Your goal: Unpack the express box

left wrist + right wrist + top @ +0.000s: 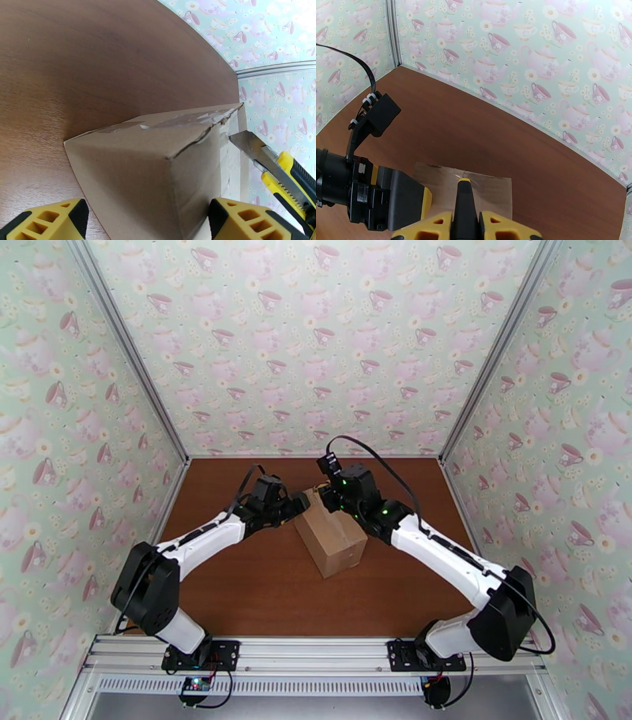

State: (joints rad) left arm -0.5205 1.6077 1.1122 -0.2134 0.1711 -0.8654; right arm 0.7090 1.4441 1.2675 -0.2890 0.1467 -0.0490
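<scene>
A: The right gripper is clamped on a yellow-and-black knife. The blade is out, with its tip just beside the top edge at one end of the box.

B: Has anything been cut?

A: Hard to say. The clear tape along the top looks wrinkled and ragged near that corner. The flaps lie shut and nothing is out, so I'd judge the task early. The seam needs slitting, the flaps lifting and the contents taking out.

B: Where does the box sit?

A: On the brown table, about the middle, slanted between the two arms.

B: And the left gripper?

A: Its fingers are apart, one on each side of a box corner. One is close against a side and the other stands off, so I read it as bracing rather than squeezing.

B: The arms?

A: Both reach forward and inward with elbows out, and the wrists meet at the box's far end. The knife is angled down at the cardboard.
</scene>
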